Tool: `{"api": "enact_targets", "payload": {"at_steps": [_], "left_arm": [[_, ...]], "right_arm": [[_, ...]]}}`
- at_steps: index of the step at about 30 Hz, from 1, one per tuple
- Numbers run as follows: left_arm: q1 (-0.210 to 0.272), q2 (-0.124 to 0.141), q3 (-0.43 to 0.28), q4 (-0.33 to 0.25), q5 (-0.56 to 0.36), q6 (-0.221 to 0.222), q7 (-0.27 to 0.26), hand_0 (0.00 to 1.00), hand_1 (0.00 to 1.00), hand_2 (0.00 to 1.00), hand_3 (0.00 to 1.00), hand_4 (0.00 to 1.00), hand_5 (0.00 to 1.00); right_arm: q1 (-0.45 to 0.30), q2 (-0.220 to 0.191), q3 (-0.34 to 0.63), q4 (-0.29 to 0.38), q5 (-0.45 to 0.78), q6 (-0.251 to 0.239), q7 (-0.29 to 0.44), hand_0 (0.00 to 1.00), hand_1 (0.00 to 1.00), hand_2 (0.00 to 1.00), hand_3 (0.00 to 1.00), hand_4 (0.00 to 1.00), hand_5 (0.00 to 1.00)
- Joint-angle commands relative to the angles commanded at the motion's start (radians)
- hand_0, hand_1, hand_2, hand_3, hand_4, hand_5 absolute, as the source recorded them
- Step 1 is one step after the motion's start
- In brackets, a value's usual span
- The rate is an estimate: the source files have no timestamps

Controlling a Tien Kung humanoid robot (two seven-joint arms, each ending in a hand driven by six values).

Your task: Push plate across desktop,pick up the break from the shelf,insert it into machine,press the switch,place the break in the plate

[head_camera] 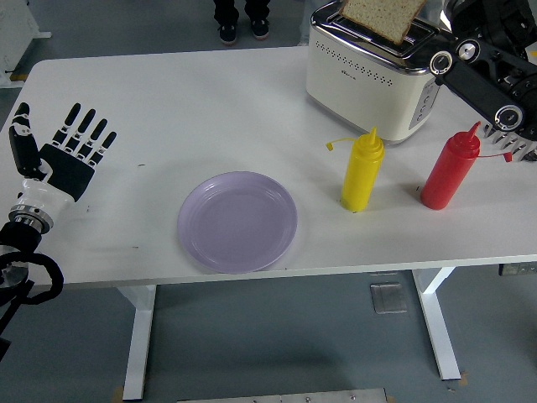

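Note:
A slice of bread (382, 17) stands tilted in the top of the cream toaster (373, 75) at the back right, half out of the slot. My right arm (478, 75) reaches in from the right edge to the toaster's right end. Its hand sits at the picture's top edge beside the bread and is mostly cut off. The lilac plate (237, 221) lies empty near the table's front edge, left of centre. My left hand (63, 147) rests at the far left with fingers spread, holding nothing, well apart from the plate.
A yellow squeeze bottle (362, 170) and a red one (450, 170) stand in front of the toaster. A white wire rack (513, 141) shows at the right edge, partly behind my right arm. A person's shoes (239, 25) show beyond the table's far side.

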Motion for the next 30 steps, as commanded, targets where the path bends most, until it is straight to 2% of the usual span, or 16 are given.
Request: {"api": "enact_targets", "payload": {"at_steps": [10, 17, 30], "left_arm": [[-0.001, 0.005, 0.003, -0.001, -0.004, -0.002, -0.001, 0.831, 0.759, 0.712, 0.695, 0.800, 0.998], [-0.001, 0.006, 0.008, -0.001, -0.007, -0.003, -0.002, 0.832, 0.759, 0.712, 0.695, 0.799, 0.998], [-0.001, 0.009, 0.010, 0.000, -0.009, -0.002, -0.001, 0.832, 0.760, 0.711, 0.695, 0.800, 0.998]], "right_arm": [[0.008, 0.024, -0.047, -0.074, -0.026, -0.011, -0.003, 0.442, 0.509, 0.515, 0.429, 0.147, 0.002], [0.011, 0.044, -0.059, -0.118, -0.120, -0.038, 0.007, 0.429, 0.508, 0.518, 0.432, 0.140, 0.002], [0.013, 0.071, -0.108, -0.148, -0.146, -0.051, 0.020, 0.434, 0.508, 0.519, 0.435, 0.146, 0.002]]}}
